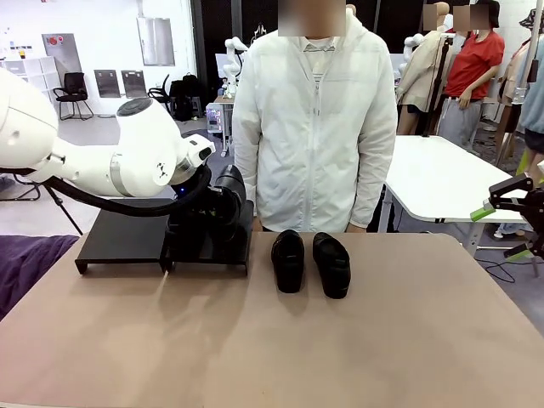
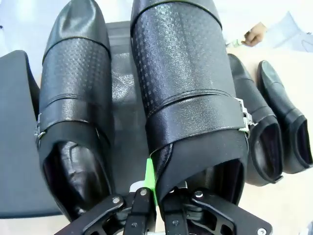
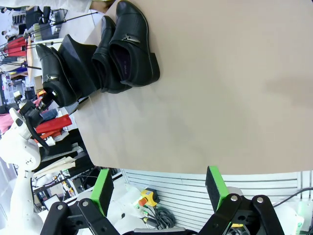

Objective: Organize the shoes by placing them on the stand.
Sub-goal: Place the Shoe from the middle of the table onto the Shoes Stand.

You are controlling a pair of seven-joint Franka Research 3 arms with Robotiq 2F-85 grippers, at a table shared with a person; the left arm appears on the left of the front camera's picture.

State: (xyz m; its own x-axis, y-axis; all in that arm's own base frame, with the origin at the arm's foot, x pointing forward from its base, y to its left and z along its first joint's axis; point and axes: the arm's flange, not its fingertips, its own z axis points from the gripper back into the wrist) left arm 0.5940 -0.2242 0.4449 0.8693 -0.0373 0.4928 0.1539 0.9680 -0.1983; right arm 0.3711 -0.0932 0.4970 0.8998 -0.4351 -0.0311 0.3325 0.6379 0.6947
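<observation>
Two black glossy shoes are side by side, the left one on the stand, the right one still held with its toe raised. My left gripper is shut on the heel rim of the right-hand one, a green pad inside its opening. The other shoe sits just to its left. In the front view my left gripper is low over the stand's right panel, while the left panel is bare. The remaining two shoes lie together on the table in front of the person. My right gripper hangs open off the table's right edge.
A person in a white jacket stands at the far side, one hand near the table edge. The tan tabletop stretches wide in front. A purple cloth lies at the left edge.
</observation>
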